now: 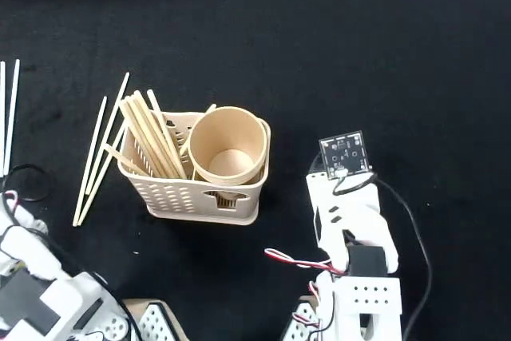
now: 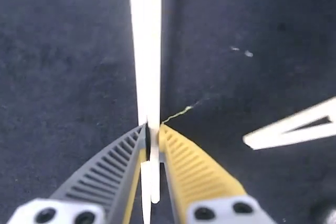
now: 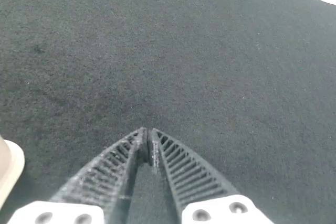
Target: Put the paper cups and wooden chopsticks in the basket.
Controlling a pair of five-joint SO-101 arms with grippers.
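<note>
The white slotted plastic basket (image 1: 184, 193) already holds the tan paper cup (image 1: 227, 153) and a bundle of pale wooden chopsticks (image 1: 152, 137). Loose chopsticks (image 1: 89, 161) lie just left of the basket, not yet in. My left fingers (image 2: 152, 129) pinch more chopsticks (image 2: 147, 51); my right fingers (image 3: 148, 132) are closed, empty.

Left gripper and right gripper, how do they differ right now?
The left gripper is shut on pale chopsticks, which stick out ahead of it; the right gripper is shut on nothing. The left gripper has one grey and one yellow finger; the right gripper's fingers are both dark. Both hang over the black table.
</note>
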